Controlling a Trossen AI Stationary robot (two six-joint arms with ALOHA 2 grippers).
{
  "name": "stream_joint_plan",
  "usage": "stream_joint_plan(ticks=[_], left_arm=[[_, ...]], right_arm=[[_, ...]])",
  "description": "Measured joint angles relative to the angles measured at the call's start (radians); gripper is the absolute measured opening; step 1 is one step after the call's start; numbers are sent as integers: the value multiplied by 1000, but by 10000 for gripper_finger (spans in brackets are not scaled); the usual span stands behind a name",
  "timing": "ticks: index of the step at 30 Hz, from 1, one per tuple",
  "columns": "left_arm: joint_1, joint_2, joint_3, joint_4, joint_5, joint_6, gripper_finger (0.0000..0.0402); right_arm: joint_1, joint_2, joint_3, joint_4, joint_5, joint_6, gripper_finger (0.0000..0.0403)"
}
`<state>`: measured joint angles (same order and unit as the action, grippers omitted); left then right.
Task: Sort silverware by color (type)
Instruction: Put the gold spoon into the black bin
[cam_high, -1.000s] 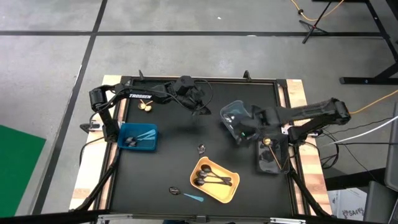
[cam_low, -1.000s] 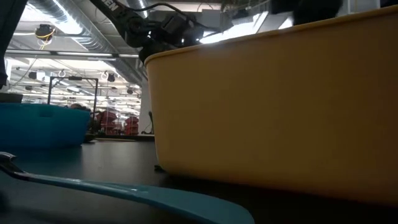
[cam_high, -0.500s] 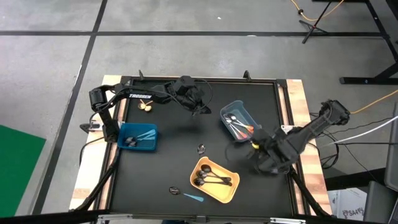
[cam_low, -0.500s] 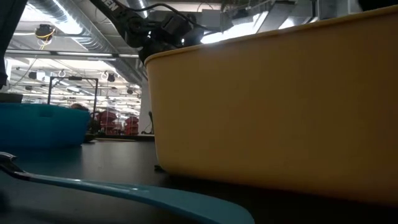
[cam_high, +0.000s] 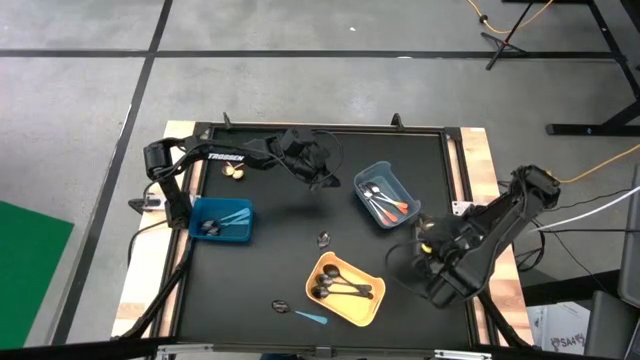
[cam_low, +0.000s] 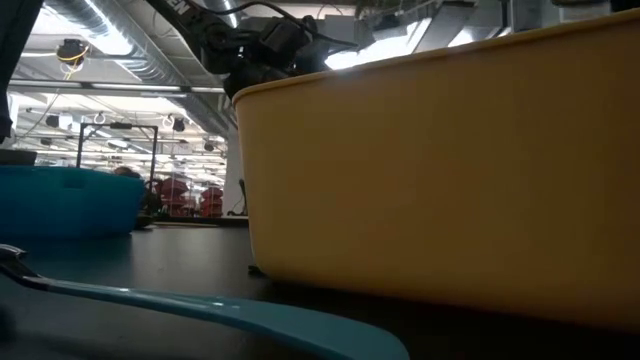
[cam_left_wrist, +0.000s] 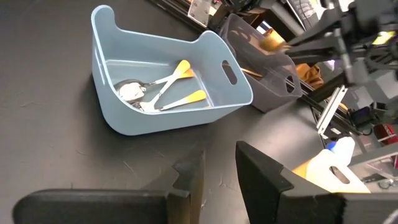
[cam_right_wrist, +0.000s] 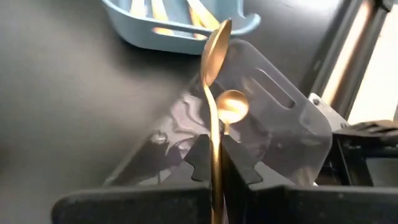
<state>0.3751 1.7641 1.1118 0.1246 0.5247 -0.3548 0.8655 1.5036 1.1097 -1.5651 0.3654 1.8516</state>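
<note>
— Tool on the right arm (cam_right_wrist: 214, 165): what has it got?
— Its two fingers are clamped on the handle of a gold spoon (cam_right_wrist: 213, 93), bowl pointing away from the wrist; it sits over the table's right side, near the front edge.
— And below it?
— A dark see-through bin (cam_right_wrist: 261, 124) with another gold spoon (cam_right_wrist: 231, 107) lying inside; beyond that, a light blue bin (cam_high: 384, 195) holding silver spoons with orange handles (cam_left_wrist: 163, 87).
— The left tool (cam_left_wrist: 217, 171)?
— Over the back middle of the table, jaws apart with nothing between them; it looks toward that light blue bin.
— The rest of the silverware?
— Black spoons (cam_high: 340, 288) in the yellow bin (cam_high: 345, 290) at the front; light-blue-handled spoons (cam_high: 232, 217) in the darker blue bin (cam_high: 222, 220) on the left; two gold pieces (cam_high: 234, 171) loose on the table near the back left; a light-blue-handled spoon (cam_high: 312, 317) with a dark bowl (cam_high: 281, 306) loose at the front; another small piece (cam_high: 324, 239) near the table's middle, too small to tell.
</note>
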Motion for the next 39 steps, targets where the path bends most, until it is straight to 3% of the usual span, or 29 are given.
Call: stream_joint_plan(ticks=[8,15,26,31,39], left_arm=[[-4,0,0,0,-18,30,85],[2,-24,-2,-17,-106,214,85],[99,-238,-1,-478,-498,473,85],[198,-303,-1,-715,-537,448,85],[374,-300,0,-1002,-544,234,85]], right_arm=[[18,0,-181,108,16,104,5],[18,0,-291,247,-6,104,5],[18,0,-341,318,-45,101,5],[18,0,-341,318,-56,100,5],[18,0,-341,318,-72,100,5]])
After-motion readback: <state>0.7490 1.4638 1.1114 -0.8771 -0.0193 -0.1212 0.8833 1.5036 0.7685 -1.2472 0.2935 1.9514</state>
